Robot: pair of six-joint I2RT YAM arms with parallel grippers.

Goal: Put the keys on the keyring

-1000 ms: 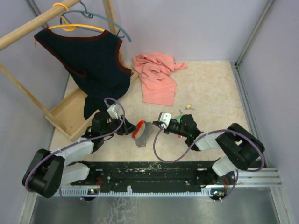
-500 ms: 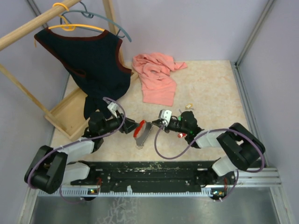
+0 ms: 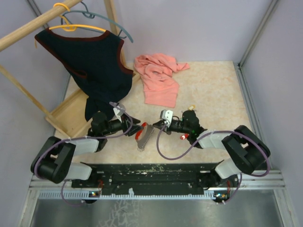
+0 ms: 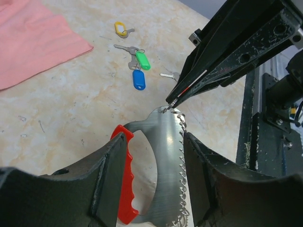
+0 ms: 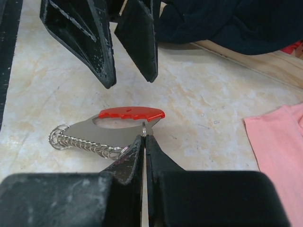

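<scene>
Left gripper [image 4: 154,139]: open around the keyring [image 4: 165,156] held up by the right gripper
Right gripper [image 5: 144,138]: shut, tip at keyring's end
Keys [image 4: 138,79]: lie well apart
Danger: held keyring may swing when poked

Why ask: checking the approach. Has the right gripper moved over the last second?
Yes, slightly: the right gripper shifted its body toward the pink cloth, while its shut tips stayed at the keyring.
</scene>
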